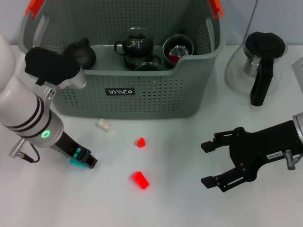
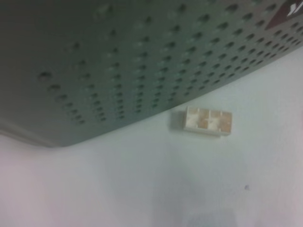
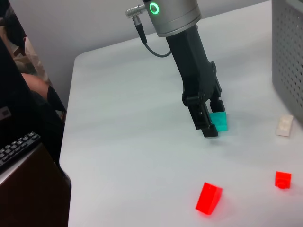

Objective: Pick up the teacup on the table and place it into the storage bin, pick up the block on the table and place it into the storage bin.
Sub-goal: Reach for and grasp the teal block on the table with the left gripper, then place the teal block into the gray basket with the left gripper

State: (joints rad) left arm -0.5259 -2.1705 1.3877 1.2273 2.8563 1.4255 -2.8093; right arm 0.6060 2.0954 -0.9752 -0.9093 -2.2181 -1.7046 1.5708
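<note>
the left gripper is down at the table top with its fingers open around a teal block, the block between them and, as far as the right wrist view shows, resting on the table. the storage bin stands just behind, its perforated front wall filling the left wrist view, with dark teapots and cups already inside; no teacup is visible on the table itself. a small white block lies just beside the bin's front wall, and two red blocks, a small one and a larger one, lie out in the open between the arms. the right gripper hovers low over the table well to the right, jaws wide apart and holding nothing, with a glass carafe beyond it.

the step in hand looks to be closing the fingers on the teal block. done well, the lift to follow means a straight rise before any travel, high enough to clear the bin's tall front rim, then forward over an open patch of the bin's floor away from the crockery, and a low release so that the block does not bounce. the fingers sit near the block's edge, so a slow lift would guard against it twisting free.
</note>
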